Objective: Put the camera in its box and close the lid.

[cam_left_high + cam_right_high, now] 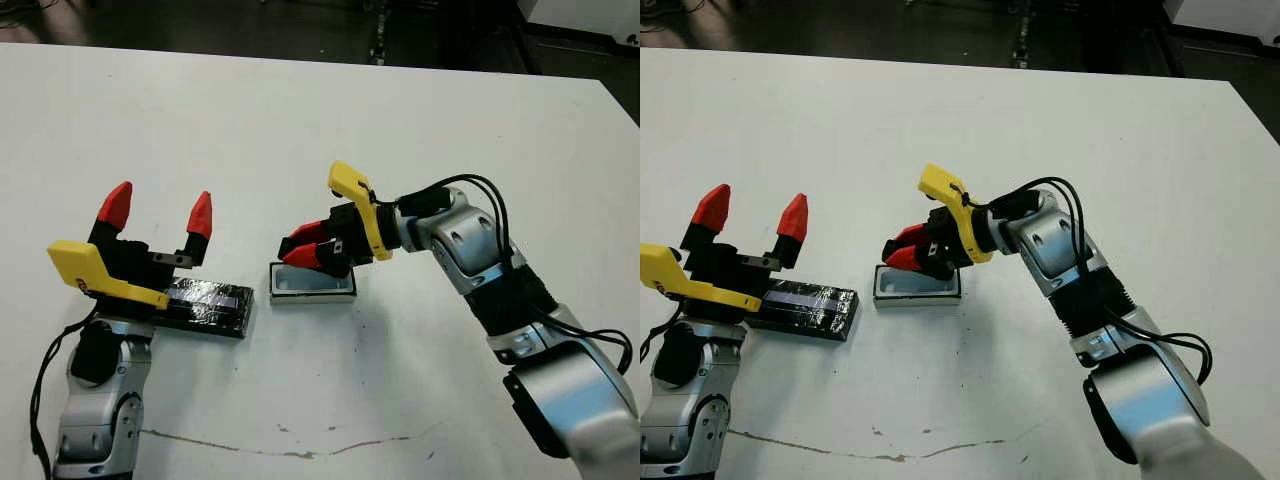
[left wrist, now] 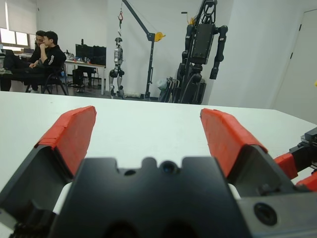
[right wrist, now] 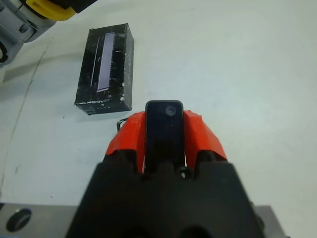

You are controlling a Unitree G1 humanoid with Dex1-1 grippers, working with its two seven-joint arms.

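White table (image 1: 300, 120), seated people (image 2: 42, 54) at a far desk, idle humanoid robots (image 2: 203, 44), hoist stand (image 2: 148, 44)

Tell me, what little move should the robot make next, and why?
Probably lower the right hand a bit and let go. It grips the camera just above the open box, which looks empty. The lid waits beside it, under the open left hand.

Beyond the big white worktop (image 1: 300, 110) is a room with white walls (image 2: 257, 44), a bright window (image 2: 12, 37), a desk (image 2: 86, 64) with dark screens, two seated people (image 2: 42, 57) and a tall blue stand (image 2: 143, 34).
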